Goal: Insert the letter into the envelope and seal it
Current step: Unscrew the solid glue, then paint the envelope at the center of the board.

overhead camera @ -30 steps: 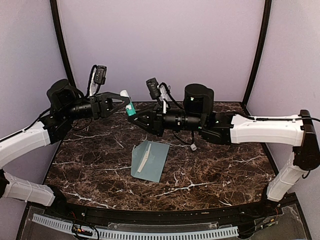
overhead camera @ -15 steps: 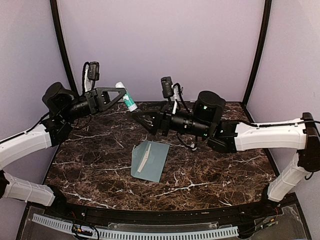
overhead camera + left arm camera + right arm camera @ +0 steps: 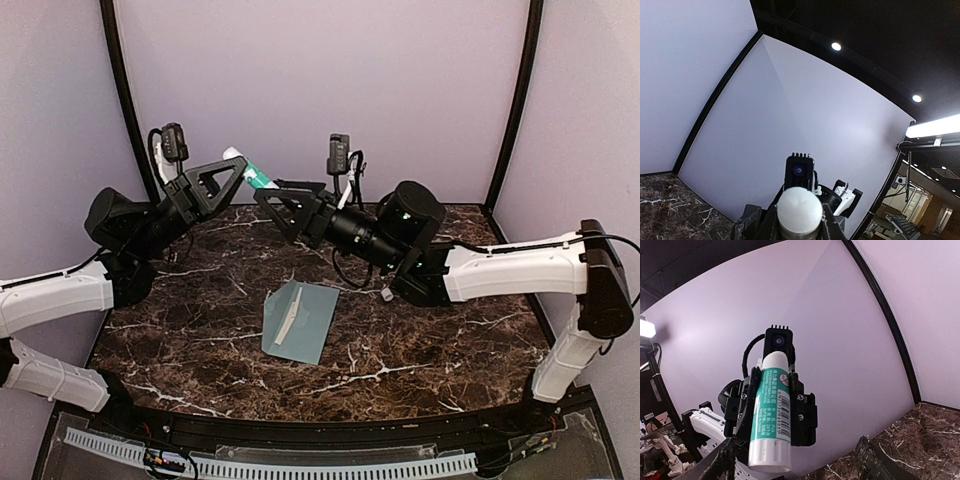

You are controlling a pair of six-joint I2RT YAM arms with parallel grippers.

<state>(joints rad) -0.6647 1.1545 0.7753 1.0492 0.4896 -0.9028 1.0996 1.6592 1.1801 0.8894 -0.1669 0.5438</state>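
The pale teal envelope lies flat on the dark marble table, near its middle. A narrow cream strip of the letter shows on the envelope's left part; the rest of the letter is hidden. High above the table's far edge, my left gripper is shut on a white and green glue stick. My right gripper stands open just right of the stick, its fingers apart from it.
A small grey object lies on the table under the right arm. Purple walls with black corner posts close in the back and sides. Both arms hang over the table's far half.
My right gripper has opened and come off the glue stick. Both grippers have risen, and the left one has carried the stick up and tilted it.
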